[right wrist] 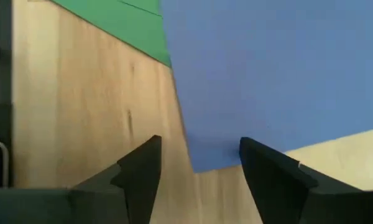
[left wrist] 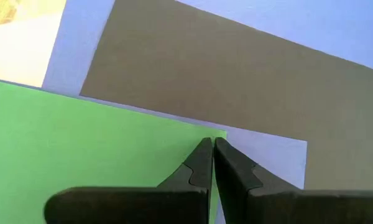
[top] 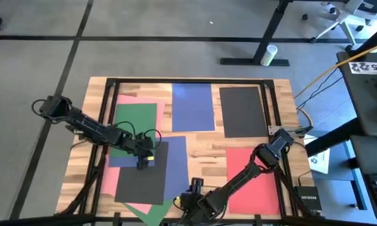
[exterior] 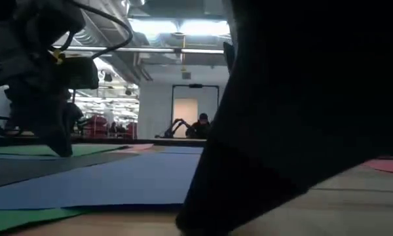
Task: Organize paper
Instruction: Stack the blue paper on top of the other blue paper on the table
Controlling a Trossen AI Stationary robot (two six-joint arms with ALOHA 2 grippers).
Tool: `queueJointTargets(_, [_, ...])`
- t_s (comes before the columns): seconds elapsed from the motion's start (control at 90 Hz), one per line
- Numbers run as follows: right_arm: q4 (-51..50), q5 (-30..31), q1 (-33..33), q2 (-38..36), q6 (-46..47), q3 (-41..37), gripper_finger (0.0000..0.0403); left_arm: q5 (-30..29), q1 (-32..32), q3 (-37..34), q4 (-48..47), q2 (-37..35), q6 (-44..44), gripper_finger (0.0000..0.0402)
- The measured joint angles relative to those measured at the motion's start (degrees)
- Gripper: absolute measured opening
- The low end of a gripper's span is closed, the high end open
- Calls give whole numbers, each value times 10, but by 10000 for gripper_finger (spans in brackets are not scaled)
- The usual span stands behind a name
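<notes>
Wooden desk point(top: 201, 154): thin, limp, slippery paper point(top: 144, 172); best pinched at corners. Left pincer point(left wrist: 212, 144) closed on green corner; right pincer point(right wrist: 199, 163) wide.

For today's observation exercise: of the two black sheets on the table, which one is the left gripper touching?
Neither; the left gripper sits at the green sheet's corner, near the black sheet in the overlapping pile; the other black sheet lies alone and untouched.

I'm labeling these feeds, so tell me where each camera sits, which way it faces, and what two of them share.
High: overhead, straight down; both arms, table.
Low: table height, across into the room; left end effector, a dark arm close up.
Left wrist: down past shut fingers at the green sheet corner.
Right wrist: down past open fingers at a blue sheet corner.
Shared: the black sheet, high and left wrist.
</notes>
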Motion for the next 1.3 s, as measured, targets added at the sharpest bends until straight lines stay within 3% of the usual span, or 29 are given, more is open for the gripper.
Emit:
queueJointTargets(0.767, [-22,53,-15,0,-20,1,204,1,0,0,-1,0,0,0])
queueJointTargets(0.978, [-59,72,-11,5,-31,43,204,1,0,0,-1,0,0,0])
queueJointTargets(1.056, [-70,100,-12,5,-23,46,204,1,0,0,-1,0,2,0])
queueJointTargets(1.3, [-113,112,-11,23,-35,46,204,1,0,0,-1,0,0,0])
